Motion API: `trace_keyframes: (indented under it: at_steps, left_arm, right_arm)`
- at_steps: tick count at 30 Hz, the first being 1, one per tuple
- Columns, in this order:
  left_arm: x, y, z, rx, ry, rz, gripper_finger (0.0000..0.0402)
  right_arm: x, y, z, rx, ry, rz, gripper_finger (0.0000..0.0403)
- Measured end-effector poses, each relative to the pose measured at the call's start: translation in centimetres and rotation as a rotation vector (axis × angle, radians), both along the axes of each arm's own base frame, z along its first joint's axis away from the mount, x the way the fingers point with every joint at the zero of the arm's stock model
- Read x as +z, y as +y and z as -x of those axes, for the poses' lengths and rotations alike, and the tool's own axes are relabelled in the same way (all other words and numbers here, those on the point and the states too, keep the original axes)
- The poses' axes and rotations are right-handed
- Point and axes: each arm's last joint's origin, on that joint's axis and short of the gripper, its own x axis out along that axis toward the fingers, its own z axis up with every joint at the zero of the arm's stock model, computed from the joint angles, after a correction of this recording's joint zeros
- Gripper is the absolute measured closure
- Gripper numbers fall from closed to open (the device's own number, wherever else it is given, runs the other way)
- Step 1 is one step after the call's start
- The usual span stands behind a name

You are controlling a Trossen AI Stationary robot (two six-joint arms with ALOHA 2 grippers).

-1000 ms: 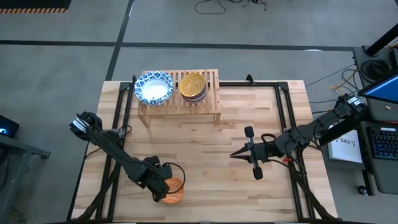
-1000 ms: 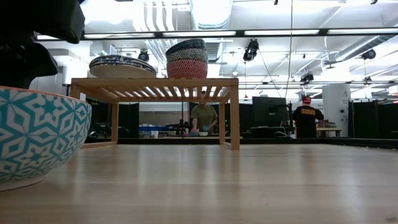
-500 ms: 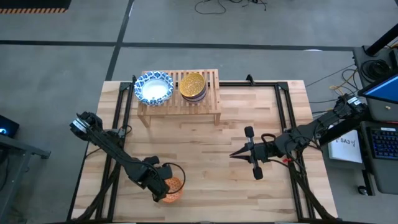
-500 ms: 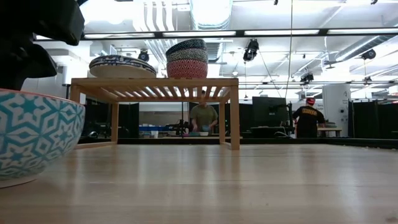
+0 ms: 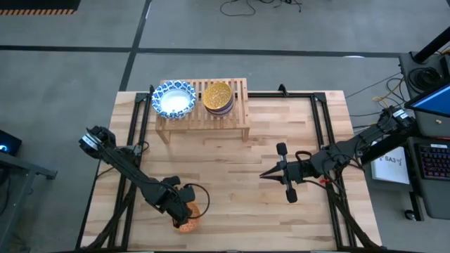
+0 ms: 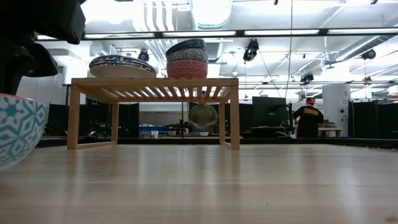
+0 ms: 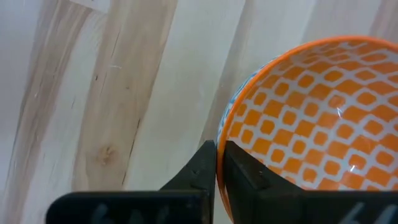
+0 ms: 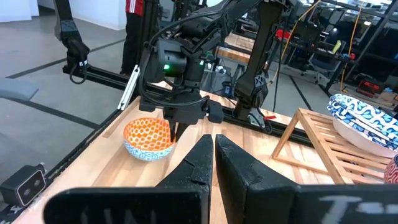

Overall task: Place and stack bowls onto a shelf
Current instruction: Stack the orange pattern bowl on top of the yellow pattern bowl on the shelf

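Note:
A small bowl [image 7: 311, 118], orange-checked inside and teal-patterned outside [image 6: 15, 130], is on the table near its front left. My left gripper [image 7: 216, 165] points down at the bowl [image 5: 191, 223] and is shut on its rim. The light-wood shelf [image 5: 235, 112] stands at the table's far side on its legs. On its slats sit a wide blue-patterned bowl [image 5: 174, 98] and a stack of small bowls [image 5: 218, 97]. My right gripper [image 5: 264, 174] hangs level and shut above the table's right half, holding nothing. My left gripper pinches the bowl's rim [image 7: 219, 140] with one finger inside [image 7: 245, 177] and one outside [image 7: 200, 171]. The fingers come from above, pointing steeply down. The bowl's underside [image 8: 148, 152] is still on the table, and the bowl sits a little tilted.
Black rails [image 5: 325, 126] run along the table's left and right sides. Bare wood [image 5: 232, 190] lies between the held bowl and the shelf. People stand far behind the table in the room [image 6: 203, 118].
My left gripper has shut from about half open onto the bowl's rim without moving its place. As the fingers shut, the bowl shifted toward the table's left edge and tipped a little. The right arm kept still.

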Motion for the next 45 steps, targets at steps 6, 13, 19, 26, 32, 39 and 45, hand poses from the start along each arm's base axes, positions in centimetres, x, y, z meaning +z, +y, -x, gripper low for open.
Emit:
trace_keyframes:
  at_steps: [6, 13, 19, 26, 32, 39, 45]
  left_arm:
    - [0.4, 0.2, 0.0, 0.002, -0.035, -0.024, 0.0399]
    - [1.3, 0.5, 0.0, -0.01, -0.109, -0.073, 0.04]
    - [2.0, 0.7, 0.1, -0.024, -0.161, -0.1, 0.0401]
    - [2.2, 0.9, -0.4, -0.067, -0.228, -0.165, 0.0401]
    - [2.6, 0.9, -1.3, -0.091, -0.352, -0.247, 0.0401]
    - [4.3, 1.3, -1.8, -0.122, -0.458, -0.224, 0.0402]
    - [6.5, 2.6, -1.4, -0.078, -0.52, -0.195, 0.0402]
  right_arm:
    - [0.0, 0.0, 0.0, 0.0, 0.0, 0.001, 0.0394]
    - [0.0, 0.0, 0.0, 0.0, 0.002, 0.001, 0.0394]
    - [-0.1, 0.0, 0.0, 0.0, 0.005, 0.004, 0.0394]
    - [-0.1, 0.0, 0.0, 0.0, 0.006, 0.003, 0.0394]
    - [-0.1, 0.0, 0.0, 0.0, 0.006, 0.003, 0.0394]
    - [0.0, 0.0, 0.0, -0.001, 0.002, -0.008, 0.0394]
    - [0.1, 0.0, 0.0, -0.002, -0.006, -0.027, 0.0394]
